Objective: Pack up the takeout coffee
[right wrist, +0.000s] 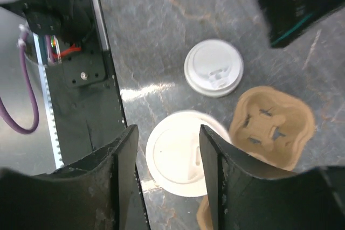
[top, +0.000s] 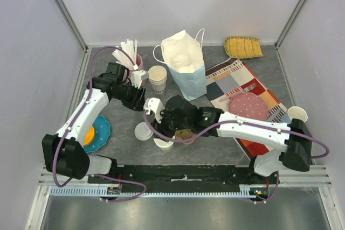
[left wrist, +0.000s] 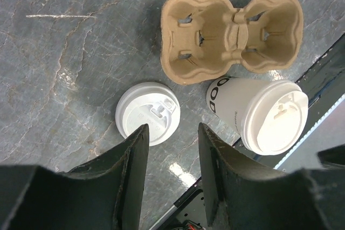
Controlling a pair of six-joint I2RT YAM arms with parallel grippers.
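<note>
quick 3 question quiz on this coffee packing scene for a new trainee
1. True or false: the takeout coffee sits in the cardboard carrier.
2. The right fingers are: A shut on the carrier; B open over the coffee; C shut and empty.
3. Short answer: which white thing lies flat near the coffee?
Key: 1 false; 2 B; 3 the loose lid.
</note>
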